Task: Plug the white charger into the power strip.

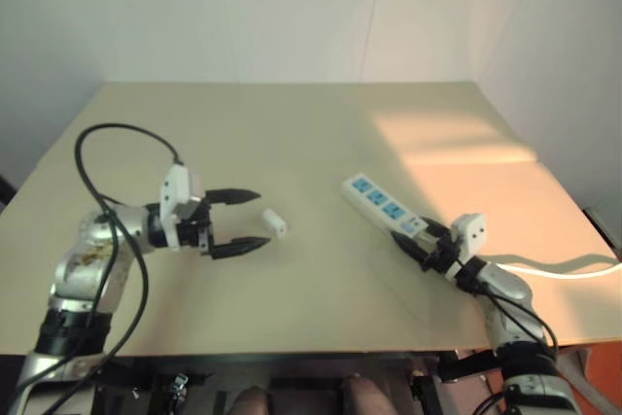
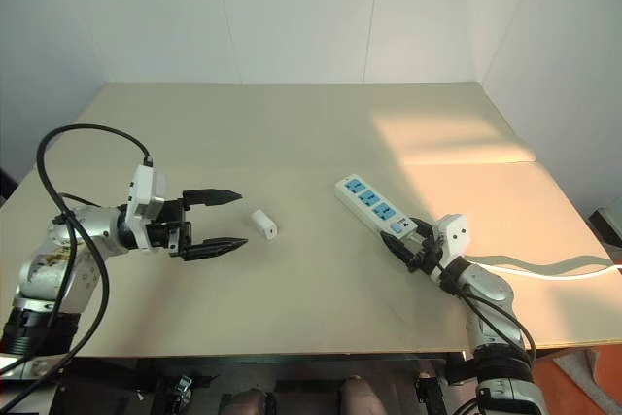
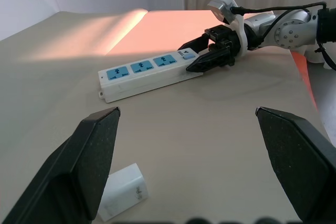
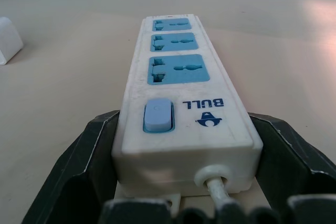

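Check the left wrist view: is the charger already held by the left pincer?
No: the charger lies on the table beside one finger of the open left pincer, not gripped.

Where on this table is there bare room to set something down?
The far half of the table beyond the white charger and power strip is bare, as is the near middle. It is crowded where the left gripper faces the charger and the right gripper straddles the strip's switch end.

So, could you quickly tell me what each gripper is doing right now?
Left gripper: open, empty, near the white charger.
Right gripper: shut on the power strip, at its switch end.
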Controlling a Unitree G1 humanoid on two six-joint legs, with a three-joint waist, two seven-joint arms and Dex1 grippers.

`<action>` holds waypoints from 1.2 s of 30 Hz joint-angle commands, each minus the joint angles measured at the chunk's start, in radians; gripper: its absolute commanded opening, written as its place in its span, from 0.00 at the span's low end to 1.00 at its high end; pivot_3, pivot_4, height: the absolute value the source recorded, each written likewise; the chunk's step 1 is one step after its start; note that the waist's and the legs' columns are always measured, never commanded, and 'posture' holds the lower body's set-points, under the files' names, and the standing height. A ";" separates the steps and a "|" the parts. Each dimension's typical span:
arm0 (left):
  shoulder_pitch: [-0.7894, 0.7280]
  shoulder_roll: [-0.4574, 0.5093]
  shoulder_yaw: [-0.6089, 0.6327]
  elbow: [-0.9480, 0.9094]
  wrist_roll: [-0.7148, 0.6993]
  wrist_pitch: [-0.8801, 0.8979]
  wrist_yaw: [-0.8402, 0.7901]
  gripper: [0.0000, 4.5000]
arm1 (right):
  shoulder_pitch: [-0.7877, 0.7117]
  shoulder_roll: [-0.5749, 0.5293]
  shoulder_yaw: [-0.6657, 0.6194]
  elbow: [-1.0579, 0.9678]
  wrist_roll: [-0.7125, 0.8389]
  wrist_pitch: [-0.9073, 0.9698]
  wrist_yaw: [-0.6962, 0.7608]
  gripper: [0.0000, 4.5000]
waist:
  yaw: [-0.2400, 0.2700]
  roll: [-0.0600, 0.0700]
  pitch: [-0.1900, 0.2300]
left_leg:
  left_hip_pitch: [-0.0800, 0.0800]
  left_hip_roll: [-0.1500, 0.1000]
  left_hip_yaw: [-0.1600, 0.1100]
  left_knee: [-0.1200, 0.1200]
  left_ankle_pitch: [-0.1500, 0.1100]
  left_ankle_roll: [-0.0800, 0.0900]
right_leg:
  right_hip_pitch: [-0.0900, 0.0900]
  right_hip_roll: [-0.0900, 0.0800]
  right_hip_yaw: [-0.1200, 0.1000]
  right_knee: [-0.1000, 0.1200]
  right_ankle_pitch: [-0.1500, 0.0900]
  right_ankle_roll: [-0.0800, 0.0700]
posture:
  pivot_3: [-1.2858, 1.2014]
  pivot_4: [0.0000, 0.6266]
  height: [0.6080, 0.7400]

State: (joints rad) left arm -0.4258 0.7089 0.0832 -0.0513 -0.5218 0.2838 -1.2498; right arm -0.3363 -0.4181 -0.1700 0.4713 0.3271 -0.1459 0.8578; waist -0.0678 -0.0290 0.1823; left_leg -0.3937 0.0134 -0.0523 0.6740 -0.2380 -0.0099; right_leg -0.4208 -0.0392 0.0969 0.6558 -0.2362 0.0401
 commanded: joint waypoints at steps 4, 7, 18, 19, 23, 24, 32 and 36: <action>-0.074 -0.023 0.023 -0.039 -0.034 0.005 0.035 1.00 | 0.038 -0.023 -0.003 -0.101 0.062 0.002 0.112 0.76 | 0.001 0.000 0.000 | 0.000 0.000 0.000 0.000 0.000 0.000 | 0.000 0.000 0.000 0.000 0.000 0.000 | 0.52 0.24 1.00; -0.143 -0.039 0.030 -0.034 -0.043 0.011 0.062 1.00 | 0.052 -0.059 0.001 -0.141 0.085 0.026 0.196 0.76 | 0.003 0.000 0.000 | -0.001 0.000 0.000 0.000 0.000 0.000 | 0.000 0.000 0.000 0.000 0.000 0.000 | 0.52 0.24 1.00; -0.623 -0.047 -0.189 0.382 0.238 -0.063 -0.003 1.00 | -0.024 -0.243 -0.007 0.022 0.097 0.054 0.494 0.76 | 0.003 -0.001 0.001 | 0.001 -0.001 0.000 0.000 0.000 0.000 | 0.001 0.000 0.000 0.000 0.000 0.000 | 0.52 0.24 1.00; -0.708 -0.047 -0.240 0.475 0.278 -0.056 -0.072 1.00 | -0.026 -0.256 -0.006 0.034 0.110 0.059 0.542 0.76 | 0.009 -0.001 0.002 | 0.000 -0.001 0.000 0.000 0.000 0.000 | 0.001 0.000 0.000 0.000 0.000 0.000 | 0.52 0.24 1.00; -0.948 -0.105 -0.333 0.781 0.392 -0.121 -0.173 1.00 | 0.005 -0.258 -0.002 0.018 0.141 0.012 0.671 0.76 | 0.008 -0.001 0.002 | -0.003 -0.002 -0.001 0.002 0.000 0.001 | 0.001 0.001 -0.001 -0.005 0.000 0.002 | 0.52 0.24 1.00; -0.990 -0.124 -0.342 0.840 0.413 -0.142 -0.183 1.00 | 0.012 -0.251 -0.001 0.010 0.143 0.003 0.688 0.76 | 0.007 -0.001 0.002 | -0.003 -0.002 -0.001 0.002 0.000 0.001 | 0.001 0.001 -0.001 -0.006 0.000 0.002 | 0.52 0.24 1.00; -1.057 -0.204 -0.305 1.067 0.416 -0.524 -0.353 1.00 | 0.058 -0.214 0.049 -0.072 0.140 -0.027 0.737 0.76 | -0.007 -0.001 0.004 | -0.004 -0.002 0.000 0.002 0.000 0.001 | -0.001 0.000 0.000 -0.001 0.000 0.003 | 0.52 0.24 1.00; -1.060 -0.173 -0.482 1.087 0.432 -0.580 -0.365 1.00 | 0.057 -0.201 0.090 -0.124 0.135 -0.005 0.721 0.76 | -0.005 -0.001 0.004 | -0.004 -0.002 0.000 0.002 0.000 0.001 | -0.001 0.000 0.000 0.000 0.000 0.003 | 0.52 0.24 1.00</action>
State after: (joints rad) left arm -1.4528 0.5160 -0.3359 1.0378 -0.0835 -0.2695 -1.6076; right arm -0.2724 -0.6214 -0.0840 0.4004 0.4456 -0.1452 1.5459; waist -0.0730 -0.0301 0.1860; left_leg -0.3978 0.0109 -0.0528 0.6767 -0.2383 -0.0091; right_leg -0.4222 -0.0389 0.0975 0.6558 -0.2365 0.0430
